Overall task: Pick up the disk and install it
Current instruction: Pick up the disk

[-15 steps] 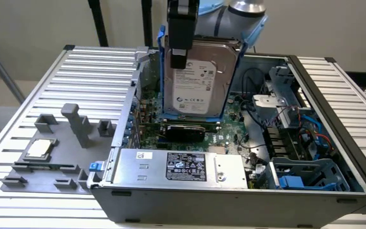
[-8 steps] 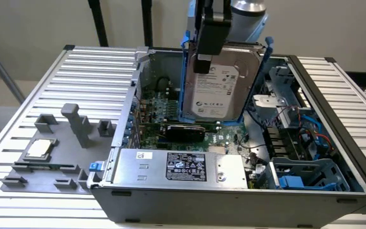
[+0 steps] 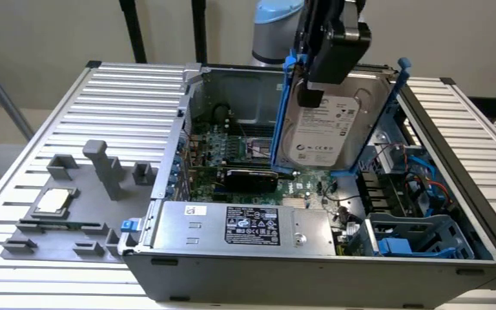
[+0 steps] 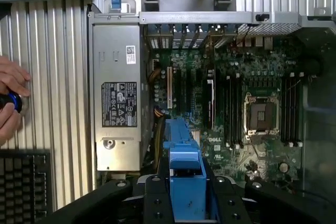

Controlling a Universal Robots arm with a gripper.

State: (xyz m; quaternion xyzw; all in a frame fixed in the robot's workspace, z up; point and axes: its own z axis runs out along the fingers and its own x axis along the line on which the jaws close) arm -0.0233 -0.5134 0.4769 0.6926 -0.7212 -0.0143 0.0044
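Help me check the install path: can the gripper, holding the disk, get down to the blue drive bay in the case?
Probably yes: the gripper holds the disk above the open case, and nothing lies over the blue drive bay. The cables beside it run close, so clearance looks tight.

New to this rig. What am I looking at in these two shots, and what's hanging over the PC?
One robot arm with a gripper. The exterior view comes from a camera off the arm; the wrist view from one on the wrist, looking down into the case. On the slatted table stands an open computer case, motherboard and power supply exposed. Beside it lies a grey tray with a small square chip. The gripper holds the disk, a hard drive in a blue carrier, above the case, not yet installed. A person's hand is at the table beside the case.
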